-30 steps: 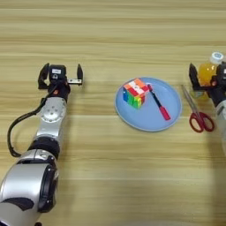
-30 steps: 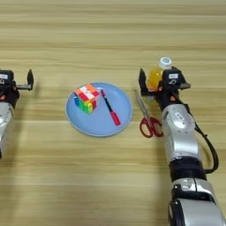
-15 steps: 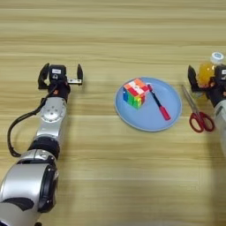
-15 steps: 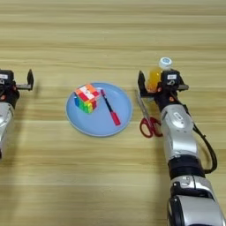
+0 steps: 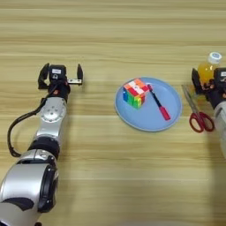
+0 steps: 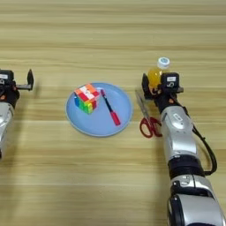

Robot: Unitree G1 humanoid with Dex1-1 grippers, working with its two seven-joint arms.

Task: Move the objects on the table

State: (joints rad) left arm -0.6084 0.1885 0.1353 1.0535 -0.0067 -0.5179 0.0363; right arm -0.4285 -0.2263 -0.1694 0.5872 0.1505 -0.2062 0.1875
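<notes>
On the wooden table (image 5: 110,39), a multicoloured puzzle cube (image 5: 135,92) and a red-and-black pen (image 5: 159,104) lie on a blue plate (image 5: 148,121) at the centre. An orange-juice bottle (image 6: 155,75) with a white cap stands at the right. My right gripper (image 6: 161,84) is closing around it, one black finger on each side of the bottle's lower part. Far to the left of the plate, my left gripper (image 5: 61,76) rests open with nothing between its fingers.
Red-handled scissors (image 6: 148,120) lie between the plate and my right arm, blades pointing away from me. A black cable loops beside my left forearm (image 5: 50,117).
</notes>
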